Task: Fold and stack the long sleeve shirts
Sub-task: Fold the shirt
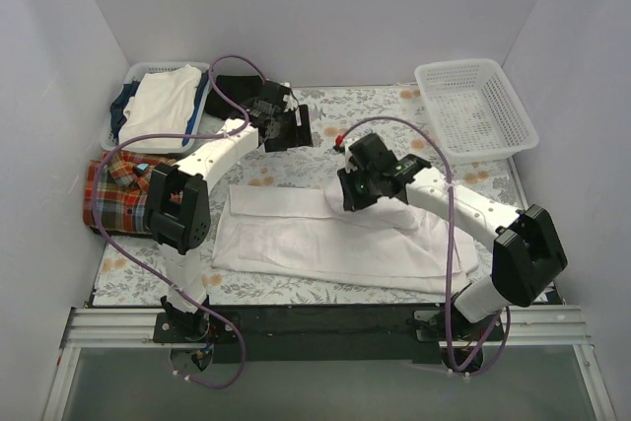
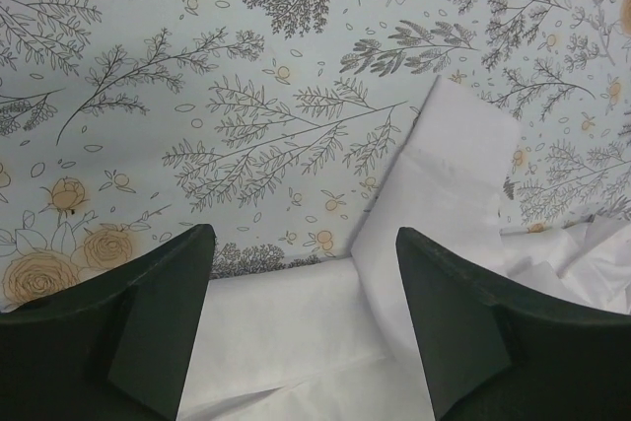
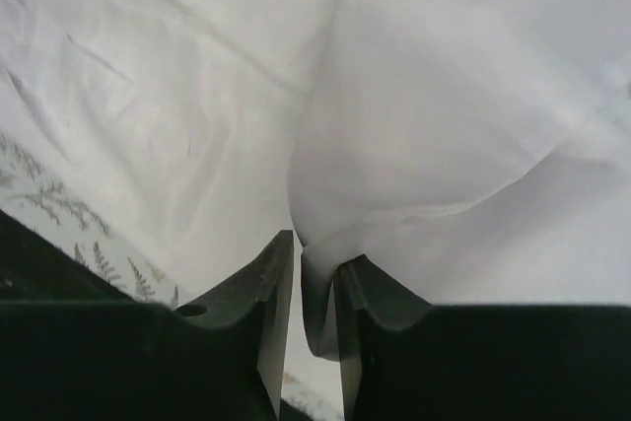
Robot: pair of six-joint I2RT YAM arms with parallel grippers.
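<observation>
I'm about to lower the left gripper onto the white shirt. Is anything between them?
Nothing visible. The left gripper hangs open over the flowered table cover, and the white shirt lies bare in front of its fingers. The right gripper pinches a fold of the same shirt farther right, clear of that path.

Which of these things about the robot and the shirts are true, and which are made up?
1. The right gripper pinches a fold of the white shirt. True.
2. The left gripper holds the plaid shirt. False: its jaws are open and hold nothing.
3. The plaid shirt lies on top of the white shirt. False: it lies apart, at the table's left edge.
4. The tablecloth has flowers and leafy twigs printed on it. True.
</observation>
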